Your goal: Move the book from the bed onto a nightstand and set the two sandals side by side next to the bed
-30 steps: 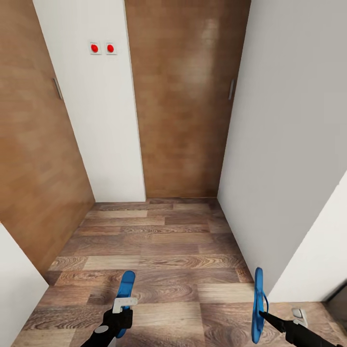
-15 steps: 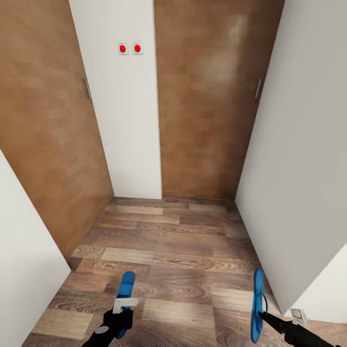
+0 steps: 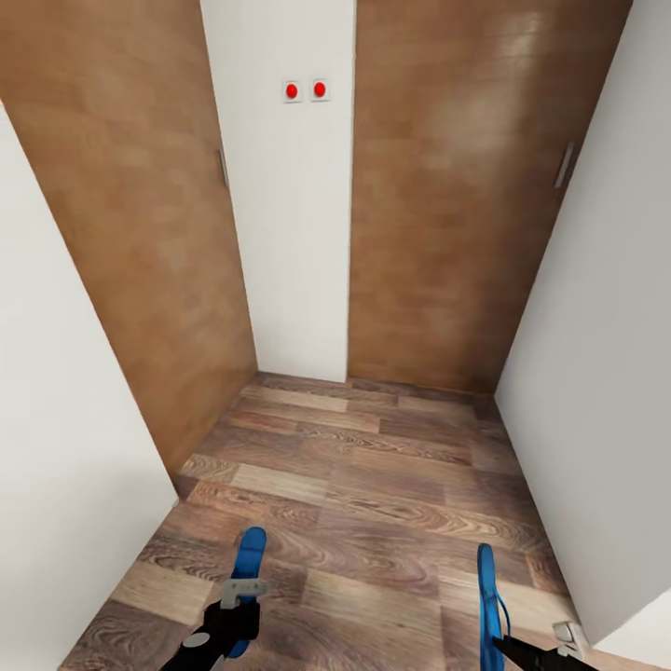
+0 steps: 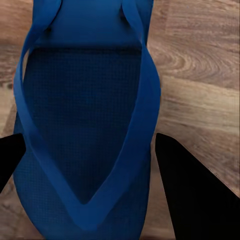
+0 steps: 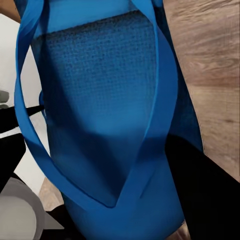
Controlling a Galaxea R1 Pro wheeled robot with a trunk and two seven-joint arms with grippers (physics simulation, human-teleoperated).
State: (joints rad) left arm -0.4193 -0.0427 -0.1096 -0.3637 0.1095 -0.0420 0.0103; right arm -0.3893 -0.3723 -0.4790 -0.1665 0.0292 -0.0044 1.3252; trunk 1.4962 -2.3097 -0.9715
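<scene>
I hold the two sandals, one per gripper, over a wood plank floor (image 3: 373, 485). In the head view the left sandal (image 3: 248, 557) is bright blue and lies flat, pointing forward, with my left gripper (image 3: 240, 606) shut around its middle. The right sandal (image 3: 486, 601) stands on edge in my right gripper (image 3: 508, 643), which is shut on it. In the left wrist view the sandal (image 4: 85, 125) and its thong straps sit between the black fingers (image 4: 192, 195). The right wrist view has its sandal (image 5: 105, 115) between dark fingers (image 5: 202, 190). The book, the bed and the nightstand are out of view.
I face a narrow hallway end. A white wall strip with two red-button switches (image 3: 306, 90) stands between a brown wooden door (image 3: 149, 233) and another (image 3: 447, 205). White walls close in at left (image 3: 56, 447) and right (image 3: 606, 391).
The camera has turned, so the doors and switches slid right in the picture and the left wall came in. Both sandals stay held the same way.
</scene>
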